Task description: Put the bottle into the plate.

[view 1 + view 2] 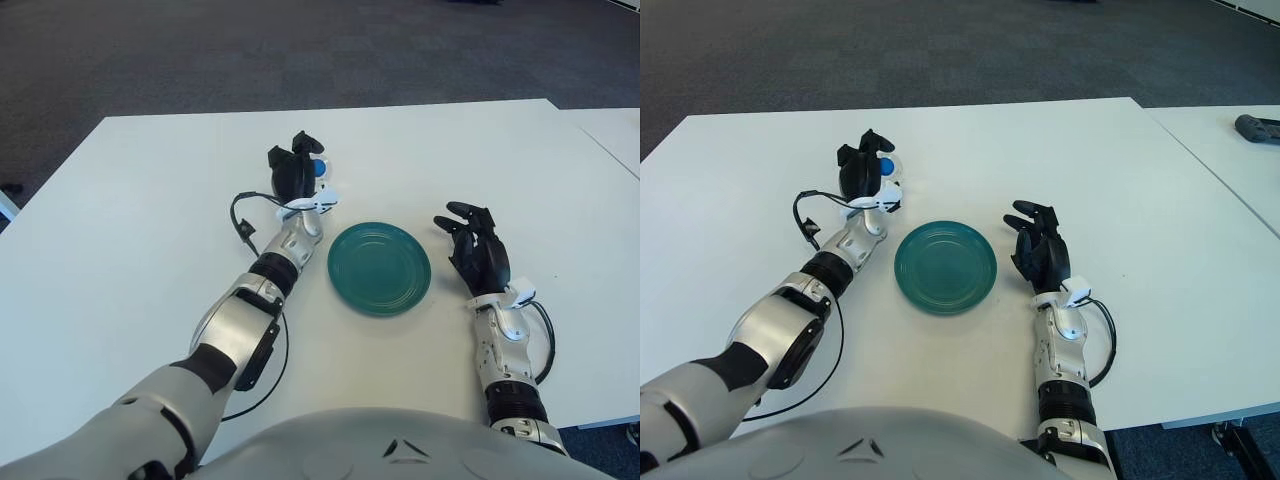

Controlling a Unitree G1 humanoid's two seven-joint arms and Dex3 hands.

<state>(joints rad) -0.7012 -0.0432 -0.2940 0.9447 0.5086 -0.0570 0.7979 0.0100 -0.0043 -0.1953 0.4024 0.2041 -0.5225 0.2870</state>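
A small white bottle with a blue cap (318, 169) is held in my left hand (293, 170), whose dark fingers are curled around it just above the white table (150, 200). Most of the bottle's body is hidden by the fingers. The round green plate (379, 268) lies on the table to the right of and nearer than that hand, a short gap away, with nothing in it. My right hand (478, 252) shows to the right of the plate, fingers spread and holding nothing.
A black cable (243, 215) loops off my left wrist. A second white table (1240, 150) stands at the right with a dark object (1258, 128) on it. Dark carpet (300, 50) lies beyond the far edge.
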